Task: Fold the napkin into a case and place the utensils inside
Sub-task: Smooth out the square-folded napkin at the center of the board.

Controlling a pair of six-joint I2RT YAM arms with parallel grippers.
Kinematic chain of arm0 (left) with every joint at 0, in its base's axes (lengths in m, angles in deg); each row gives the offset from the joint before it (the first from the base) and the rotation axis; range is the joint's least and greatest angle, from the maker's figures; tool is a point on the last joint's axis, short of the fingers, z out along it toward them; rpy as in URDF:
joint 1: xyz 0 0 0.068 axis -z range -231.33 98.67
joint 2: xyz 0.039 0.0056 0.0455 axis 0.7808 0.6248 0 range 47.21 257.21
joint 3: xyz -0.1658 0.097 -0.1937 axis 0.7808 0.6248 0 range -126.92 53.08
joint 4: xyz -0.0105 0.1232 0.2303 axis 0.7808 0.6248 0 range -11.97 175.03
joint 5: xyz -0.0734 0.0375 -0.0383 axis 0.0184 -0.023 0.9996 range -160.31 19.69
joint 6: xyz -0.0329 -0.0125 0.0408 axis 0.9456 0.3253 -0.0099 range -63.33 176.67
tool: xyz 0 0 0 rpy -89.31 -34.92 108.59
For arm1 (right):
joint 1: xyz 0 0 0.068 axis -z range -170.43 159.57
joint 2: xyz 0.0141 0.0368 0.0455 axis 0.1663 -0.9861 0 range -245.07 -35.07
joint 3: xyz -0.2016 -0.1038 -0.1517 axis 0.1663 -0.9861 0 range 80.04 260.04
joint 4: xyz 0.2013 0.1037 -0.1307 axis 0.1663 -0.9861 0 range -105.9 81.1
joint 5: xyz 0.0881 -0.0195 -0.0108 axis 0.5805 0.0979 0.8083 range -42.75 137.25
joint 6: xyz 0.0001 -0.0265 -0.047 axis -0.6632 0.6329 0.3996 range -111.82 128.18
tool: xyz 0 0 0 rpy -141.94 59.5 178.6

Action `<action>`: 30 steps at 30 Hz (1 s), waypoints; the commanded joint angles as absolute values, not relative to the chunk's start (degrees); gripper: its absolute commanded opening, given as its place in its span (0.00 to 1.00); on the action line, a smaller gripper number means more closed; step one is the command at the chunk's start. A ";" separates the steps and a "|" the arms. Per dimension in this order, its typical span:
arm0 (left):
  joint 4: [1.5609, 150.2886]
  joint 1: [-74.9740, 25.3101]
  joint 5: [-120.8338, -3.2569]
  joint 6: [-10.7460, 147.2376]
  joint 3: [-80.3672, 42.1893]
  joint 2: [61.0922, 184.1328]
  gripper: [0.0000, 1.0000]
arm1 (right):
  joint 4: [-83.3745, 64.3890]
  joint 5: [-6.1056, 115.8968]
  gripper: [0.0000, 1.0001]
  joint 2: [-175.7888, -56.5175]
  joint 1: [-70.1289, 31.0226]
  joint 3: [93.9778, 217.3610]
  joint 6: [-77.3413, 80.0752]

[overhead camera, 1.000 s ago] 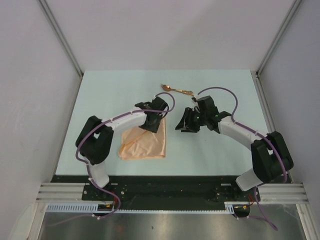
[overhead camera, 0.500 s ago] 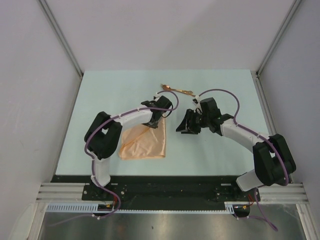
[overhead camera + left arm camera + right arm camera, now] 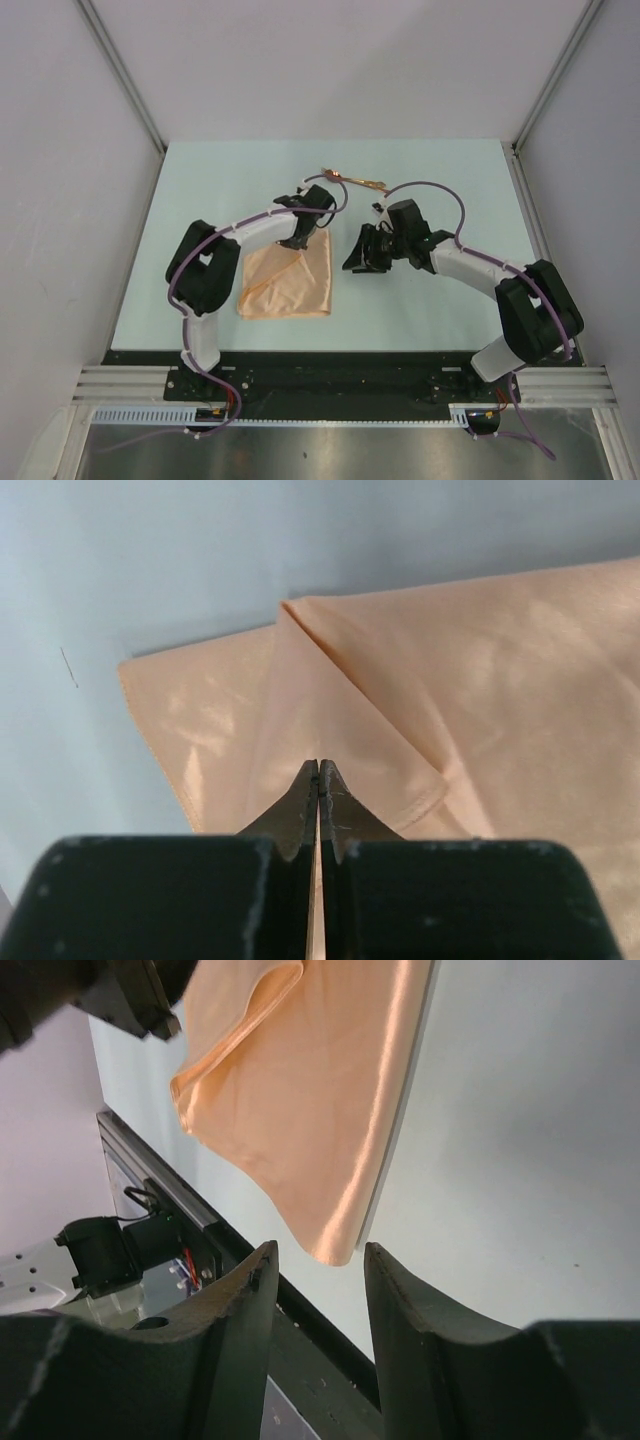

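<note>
Nearer now, my right gripper [image 3: 318, 1255] hangs open just short of the soft, limp peach-orange cloth napkin [image 3: 300, 1090], whose folded edge I judge best for pinching; my left gripper [image 3: 318, 772] rests closed over it, shiny copper-gold metal utensils [image 3: 358, 181] beyond both.

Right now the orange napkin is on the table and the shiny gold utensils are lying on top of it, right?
Not quite. The napkin is on the table, but the utensils are not on top of it. They lie on the bare table farther back, apart from the napkin. The top external view shows this.
</note>
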State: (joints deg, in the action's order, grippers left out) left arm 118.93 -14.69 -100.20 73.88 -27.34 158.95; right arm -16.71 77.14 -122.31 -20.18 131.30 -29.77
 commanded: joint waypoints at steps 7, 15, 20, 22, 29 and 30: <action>114.16 -16.09 -89.04 69.06 -23.22 148.81 0.55 | -13.91 77.75 0.44 -123.93 -22.15 133.47 -30.84; 116.61 -13.45 -93.24 68.44 -25.23 154.43 0.52 | -14.17 77.66 0.43 -123.40 -22.07 133.12 -30.75; 117.93 -12.57 -96.58 68.80 -24.88 155.66 0.50 | -13.03 77.93 0.43 -122.96 -21.98 131.98 -31.19; 117.84 -12.13 -97.11 68.71 -24.70 156.36 0.49 | -12.68 78.19 0.43 -123.14 -21.89 131.72 -31.28; 117.84 -12.13 -99.83 69.15 -27.16 159.97 0.32 | -12.15 78.72 0.42 -123.40 -21.98 131.80 -31.37; 117.84 -12.13 -99.92 68.89 -27.86 160.32 0.30 | -12.15 78.72 0.42 -123.40 -22.07 131.80 -31.37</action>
